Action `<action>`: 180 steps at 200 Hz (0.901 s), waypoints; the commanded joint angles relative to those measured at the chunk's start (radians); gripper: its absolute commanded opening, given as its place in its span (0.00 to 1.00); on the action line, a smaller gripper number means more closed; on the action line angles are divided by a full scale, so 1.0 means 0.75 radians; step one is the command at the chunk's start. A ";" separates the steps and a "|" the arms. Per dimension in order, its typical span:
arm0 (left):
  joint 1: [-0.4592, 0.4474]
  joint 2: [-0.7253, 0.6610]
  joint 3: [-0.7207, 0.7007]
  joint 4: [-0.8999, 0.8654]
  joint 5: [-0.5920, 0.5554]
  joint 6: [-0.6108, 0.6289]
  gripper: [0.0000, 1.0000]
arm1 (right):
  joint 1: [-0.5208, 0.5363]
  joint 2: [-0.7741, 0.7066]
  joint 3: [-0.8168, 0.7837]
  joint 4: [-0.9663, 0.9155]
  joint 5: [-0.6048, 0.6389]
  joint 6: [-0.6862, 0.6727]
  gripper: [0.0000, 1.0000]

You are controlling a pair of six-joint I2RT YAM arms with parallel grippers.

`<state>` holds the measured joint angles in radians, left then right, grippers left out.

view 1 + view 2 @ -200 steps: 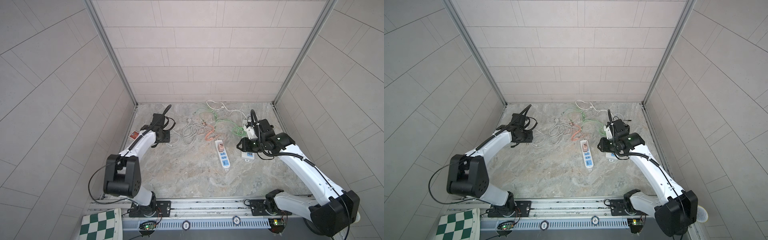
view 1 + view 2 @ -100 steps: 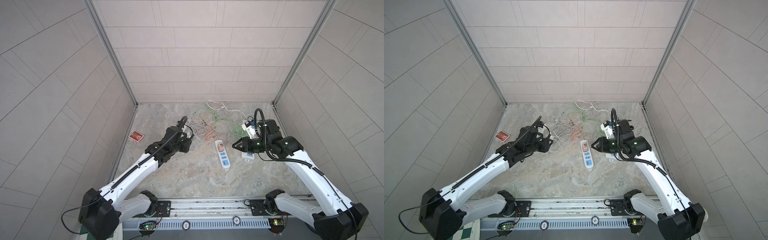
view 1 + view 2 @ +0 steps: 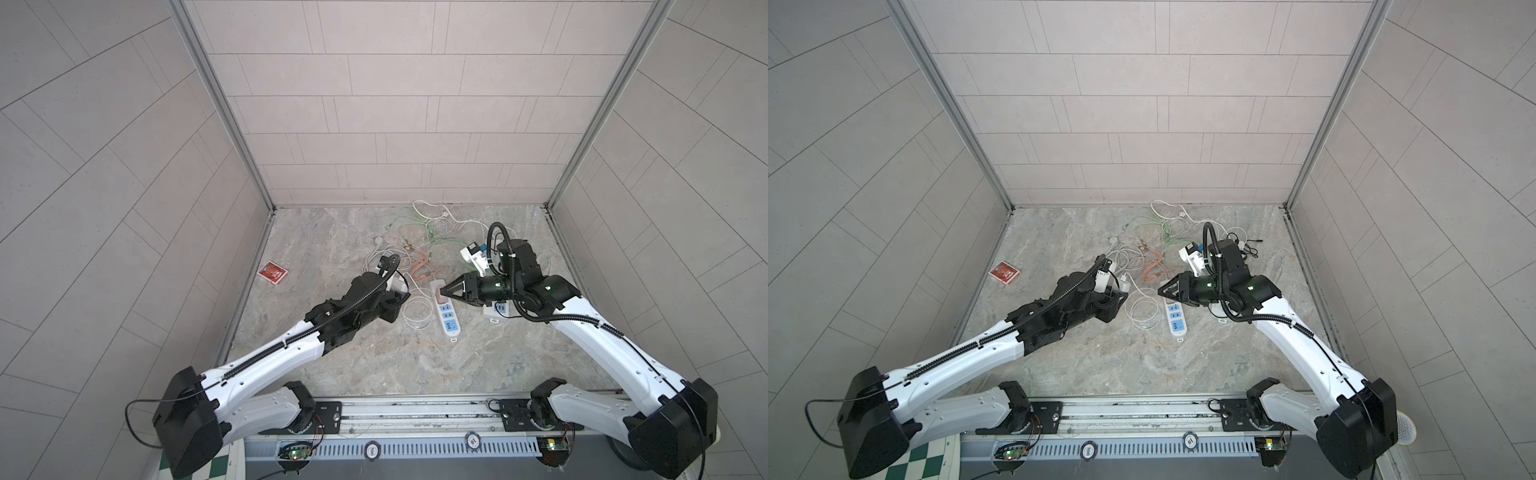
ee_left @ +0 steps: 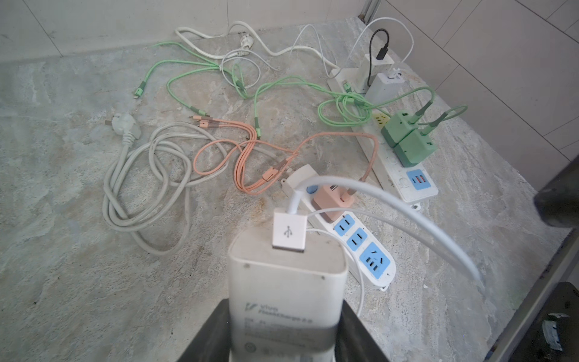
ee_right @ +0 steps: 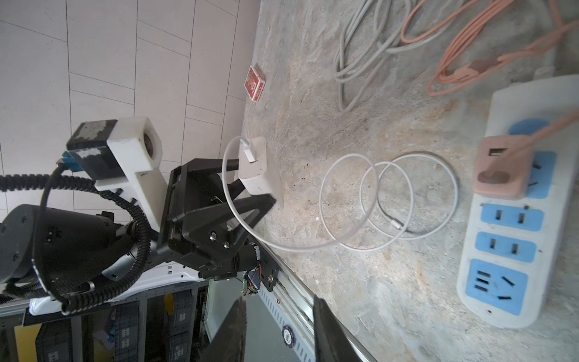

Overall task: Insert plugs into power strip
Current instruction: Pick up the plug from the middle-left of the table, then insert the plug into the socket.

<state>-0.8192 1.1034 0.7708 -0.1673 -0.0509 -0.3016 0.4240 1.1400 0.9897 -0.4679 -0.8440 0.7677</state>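
Three blue sockets are free on the near power strip (image 4: 360, 247), all on the near side of the pink plug (image 4: 330, 200) that already sits in it. The left gripper (image 4: 282, 313) clamps the white charger (image 4: 286, 282) by its sides and holds it low, just left of this strip. The prongs are hidden from us. The right gripper (image 3: 444, 291) hovers over the pink plug with its jaws a little apart and nothing between them. We cannot tell if it touches the plug.

We think the first danger is the white cable (image 4: 338, 181). It arcs from the charger's top down to its loops, which lie on the floor just beside the strip's left edge. It may drag the strip or catch on the pink plug when the charger goes down. The strip looks light and lies loose, so a tilted push could slide it, or the prongs could miss the slots. The two grippers are near each other, and they could collide over the strip if both go to it together.

Room is better on the near side, where the floor is bare. To the far left lie the grey cord (image 4: 108, 194) and the pink cables (image 4: 242, 164). To the right lies the second strip (image 4: 396, 175) with its green plugs (image 4: 407, 138), close to the right wall. The red card pack (image 3: 272, 272) is well apart, by the left wall.
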 commanded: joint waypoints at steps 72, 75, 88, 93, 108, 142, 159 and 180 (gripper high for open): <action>-0.069 -0.020 -0.043 0.115 -0.040 0.102 0.32 | 0.211 0.278 0.303 -0.076 0.225 -0.082 0.41; -0.069 -0.021 -0.044 0.116 -0.039 0.105 0.32 | 0.218 0.286 0.310 -0.083 0.235 -0.084 0.41; -0.077 -0.033 -0.049 0.122 -0.040 0.110 0.32 | 0.242 0.319 0.347 -0.141 0.298 -0.110 0.41; -0.078 -0.040 -0.053 0.124 -0.040 0.111 0.32 | 0.250 0.329 0.358 -0.161 0.320 -0.118 0.41; -0.080 -0.061 -0.066 0.139 -0.038 0.120 0.33 | 0.265 0.354 0.368 -0.163 0.335 -0.122 0.41; -0.085 -0.068 -0.079 0.161 -0.016 0.136 0.33 | 0.288 0.395 0.370 -0.115 0.320 -0.112 0.41; -0.086 -0.068 -0.084 0.174 -0.002 0.140 0.33 | 0.295 0.425 0.373 -0.101 0.305 -0.107 0.41; -0.090 -0.059 -0.083 0.177 0.011 0.146 0.33 | 0.311 0.472 0.403 -0.111 0.274 -0.104 0.41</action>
<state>-0.8787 1.0710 0.7155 -0.0826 -0.0612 -0.2096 0.6415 1.4609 1.2610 -0.5453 -0.6266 0.6956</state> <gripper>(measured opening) 0.504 0.414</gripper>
